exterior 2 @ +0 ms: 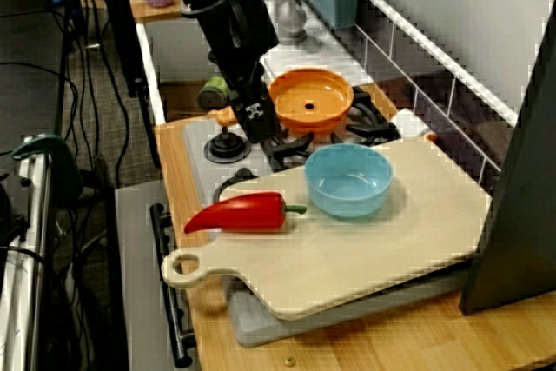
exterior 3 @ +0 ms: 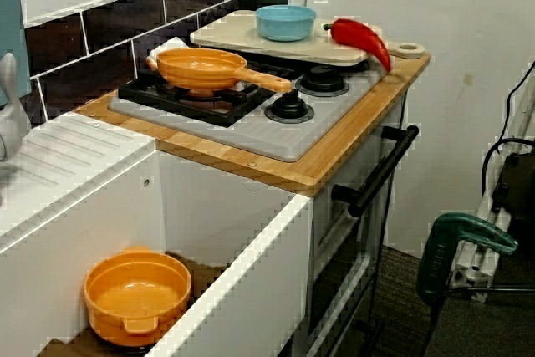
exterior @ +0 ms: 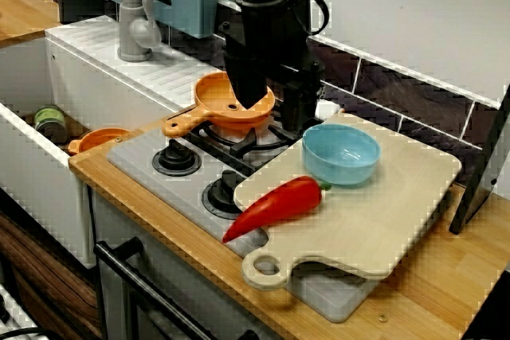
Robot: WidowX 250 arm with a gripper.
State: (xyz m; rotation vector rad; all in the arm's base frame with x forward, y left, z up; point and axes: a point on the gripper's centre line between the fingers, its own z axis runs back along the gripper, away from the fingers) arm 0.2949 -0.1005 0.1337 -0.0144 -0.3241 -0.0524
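Pincer (exterior 2: pixel 259 121) by round, glossy orange pan (exterior 2: pixel 323 93), nr smooth tapered red pepper (exterior 2: pixel 239 213).

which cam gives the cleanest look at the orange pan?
The view from the sink end: orange pan whole, handle included. Front view: the arm covers part of its bowl. View along the counter: the arm hides most of its handle.

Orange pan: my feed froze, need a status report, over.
Gripper hovering beside orange pan, not touching; jaws unclear. Pan sits on stove grate, empty. Blue bowl and red pepper on cutting board, apart from pan.
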